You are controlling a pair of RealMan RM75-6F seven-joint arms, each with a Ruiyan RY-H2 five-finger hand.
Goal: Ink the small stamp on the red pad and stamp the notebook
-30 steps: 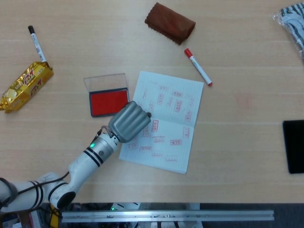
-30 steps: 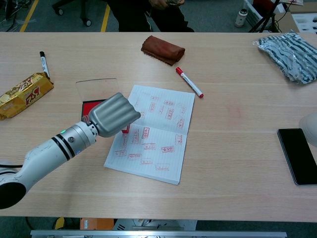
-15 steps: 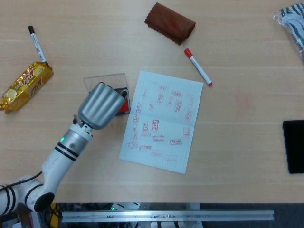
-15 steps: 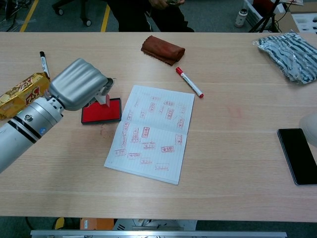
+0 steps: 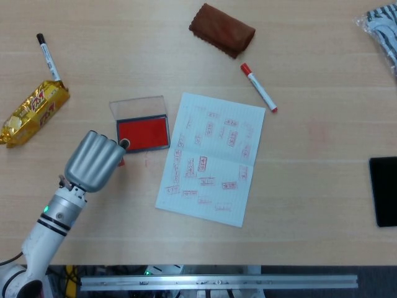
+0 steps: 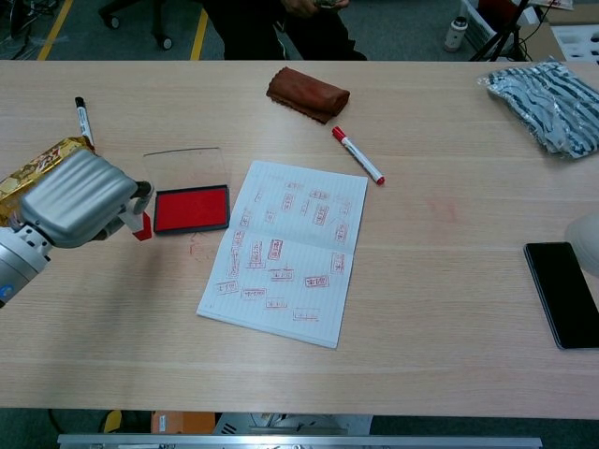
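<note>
Change: since half a second before, the left hand (image 5: 94, 162) had slid off the red pad (image 5: 143, 134) toward the table's left side, so the whole inked face showed again; a full second back it had been over the notebook (image 5: 211, 158).
Head view, left hand: fingers curled down, knuckles up, parked just left of the pad's near corner. Only a sliver of red peeked out at the fingertips, so the small stamp itself was mostly hidden here.
Head view, pad: open on the table (image 5: 310, 205), clear lid (image 5: 136, 105) lying behind it, notebook just to its right, already covered in red marks.
Head view, other stuff: red marker (image 5: 258, 87) past the notebook's far corner, brown cloth (image 5: 222, 29) beyond that, black marker (image 5: 48, 58) and gold snack pack (image 5: 34, 112) far left.
Chest view, left hand (image 6: 77, 197): pinching the small stamp (image 6: 138, 223), red end down, just left of the pad (image 6: 191, 208) and not touching it.
Chest view, right hand (image 6: 586, 243): only a pale edge at the frame's right border, couldn't tell how its fingers lay.
Chest view, extras: black phone (image 6: 564, 294) near that edge, striped bag (image 6: 546, 108) far right.
</note>
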